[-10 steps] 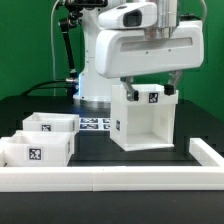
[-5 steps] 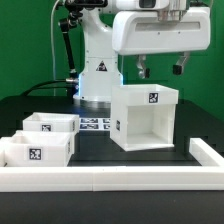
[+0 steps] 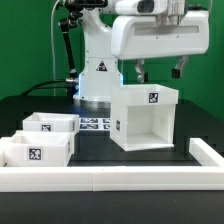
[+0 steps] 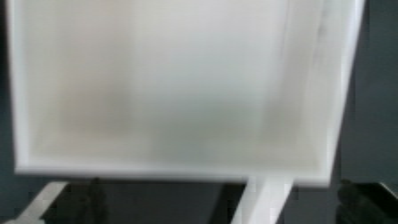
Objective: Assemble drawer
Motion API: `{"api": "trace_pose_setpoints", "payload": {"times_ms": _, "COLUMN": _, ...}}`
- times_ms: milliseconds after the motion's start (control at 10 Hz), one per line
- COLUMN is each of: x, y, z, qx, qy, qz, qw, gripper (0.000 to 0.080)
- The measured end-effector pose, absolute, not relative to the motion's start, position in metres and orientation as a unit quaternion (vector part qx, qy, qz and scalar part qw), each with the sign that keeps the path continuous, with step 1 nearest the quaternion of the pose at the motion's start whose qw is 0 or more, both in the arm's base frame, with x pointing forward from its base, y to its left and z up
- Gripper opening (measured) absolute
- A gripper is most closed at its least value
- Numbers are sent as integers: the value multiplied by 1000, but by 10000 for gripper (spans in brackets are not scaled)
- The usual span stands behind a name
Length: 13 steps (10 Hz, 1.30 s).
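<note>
The white drawer casing [image 3: 145, 118] stands upright on the black table, its open side facing the front and a tag on its upper front. My gripper [image 3: 160, 70] hangs just above the casing's top, open and empty, with one dark finger [image 3: 140, 70] towards each side and neither touching it. Two small white trays stand at the exterior view's left: one further back [image 3: 50, 124] and one nearer the front [image 3: 35, 150]. In the wrist view the casing's white top [image 4: 178, 90] fills most of the picture, blurred.
A long low white rail [image 3: 110, 179] runs along the table's front and turns up at the exterior view's right [image 3: 205, 152]. The marker board [image 3: 92, 123] lies flat between the trays and the casing. The robot's base [image 3: 98, 75] stands behind.
My gripper has left the casing's top and moved up and across above it. The casing has stayed where it was. Little has moved in the last half second.
</note>
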<state>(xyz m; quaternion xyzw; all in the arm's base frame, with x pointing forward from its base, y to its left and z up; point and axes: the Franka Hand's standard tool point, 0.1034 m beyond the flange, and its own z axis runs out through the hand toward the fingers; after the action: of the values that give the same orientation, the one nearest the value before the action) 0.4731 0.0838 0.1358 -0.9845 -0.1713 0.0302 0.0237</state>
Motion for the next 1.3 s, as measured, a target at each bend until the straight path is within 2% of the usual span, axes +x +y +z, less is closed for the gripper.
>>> {"api": "trace_pose_setpoints", "payload": {"times_ms": 200, "x": 445, "y": 92, "z": 129, "qx": -988, "qy": -149, "qz": 31, "qw": 27, "gripper": 650}}
{"api": "trace_pose_setpoints", "payload": {"times_ms": 400, "x": 426, "y": 102, "z": 115, "qx": -988, "qy": -148, "qz": 29, "qw": 27, "gripper": 650}}
{"api": "trace_pose_setpoints", "payload": {"times_ms": 700, "x": 418, "y": 117, "z": 100, "qx": -987, "qy": -153, "qz": 26, "qw": 28, "gripper": 650}}
{"api": "trace_pose_setpoints", "payload": {"times_ms": 900, "x": 417, "y": 117, "z": 98, "qx": -987, "qy": -153, "qz": 27, "qw": 28, "gripper": 650}}
{"api": "trace_pose_setpoints", "payload": {"times_ms": 1100, "x": 417, "y": 116, "z": 98, "qx": -988, "qy": -152, "qz": 28, "qw": 28, "gripper": 398}}
{"api": "trace_pose_setpoints", "payload": {"times_ms": 1200, "x": 417, "y": 116, "z": 98, "qx": -988, "qy": -152, "qz": 28, "qw": 28, "gripper": 398}}
{"api": "trace_pose_setpoints", "payload": {"times_ms": 1300, "x": 417, "y": 116, "z": 98, "qx": -988, "qy": -152, "qz": 28, "qw": 28, "gripper": 200}}
